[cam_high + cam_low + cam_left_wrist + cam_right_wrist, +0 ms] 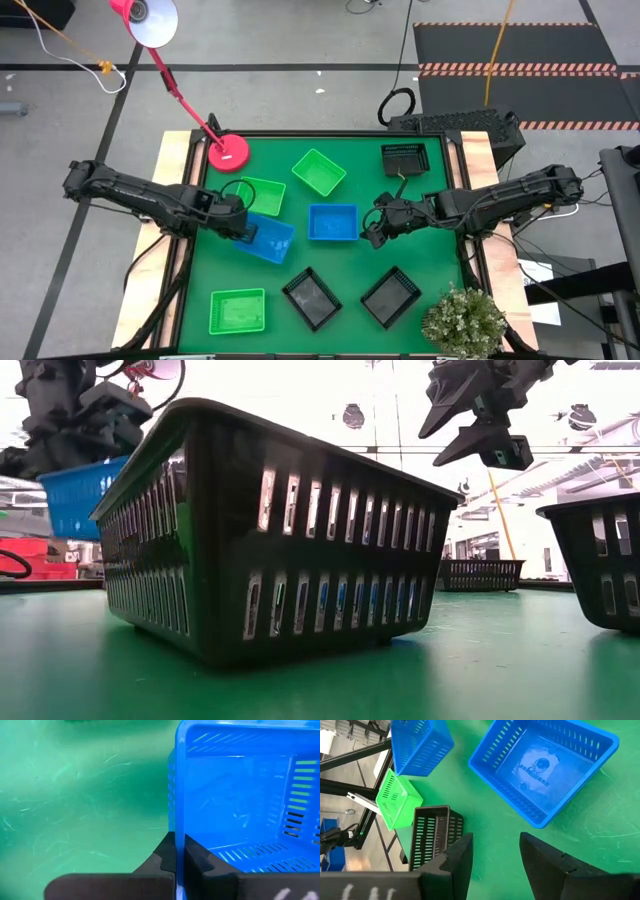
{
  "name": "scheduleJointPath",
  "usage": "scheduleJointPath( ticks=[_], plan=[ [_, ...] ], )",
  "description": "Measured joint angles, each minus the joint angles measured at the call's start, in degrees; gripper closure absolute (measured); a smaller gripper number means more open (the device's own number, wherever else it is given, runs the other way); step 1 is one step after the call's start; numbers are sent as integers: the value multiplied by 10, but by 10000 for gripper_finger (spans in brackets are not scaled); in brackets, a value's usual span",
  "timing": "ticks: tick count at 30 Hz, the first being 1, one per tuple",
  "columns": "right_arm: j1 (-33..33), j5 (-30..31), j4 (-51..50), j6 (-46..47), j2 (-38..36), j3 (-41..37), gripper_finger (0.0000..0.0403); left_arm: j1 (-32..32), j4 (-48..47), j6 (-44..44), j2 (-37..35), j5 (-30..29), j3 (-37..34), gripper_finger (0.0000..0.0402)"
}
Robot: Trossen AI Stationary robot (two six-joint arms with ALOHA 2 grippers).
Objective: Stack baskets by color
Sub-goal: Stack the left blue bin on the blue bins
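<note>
My left gripper [246,228] is shut on a blue basket [270,240] at the table's left middle. In the low view that basket [80,495] hangs above the table under the gripper [75,420]. A second blue basket [333,222] rests on its bottom at the centre. My right gripper [369,230] hovers open just right of it, with nothing between its fingers [495,845]. Three green baskets [318,172] [262,195] [237,311] and three black baskets [405,158] [312,297] [390,296] stand on the green mat. My left gripper pinches the blue basket's side wall at its rim [176,815], one finger inside the basket and one outside. The fingers come steeply from above, across the wall. The basket is lifted clear of the mat and hangs tilted below the fingers.
A red lamp base [228,152] sits at the far left corner, its arm reaching off the table. A potted plant [463,320] stands at the near right corner. Bare mat lies between the centre blue basket and the near black baskets.
</note>
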Motion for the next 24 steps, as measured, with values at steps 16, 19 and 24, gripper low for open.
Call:
scheduleJointPath(
  ticks=[16,19,24],
  plan=[
    [0,-6,-17,-70,-2,0,248,0,-56,-53,0,-26,160,398],
    [0,-8,-31,-96,-6,0,248,0,-69,-82,0,-42,204,398],
    [-2,-23,-64,-147,-21,0,248,1,-93,-111,12,-91,283,398]
  ],
)
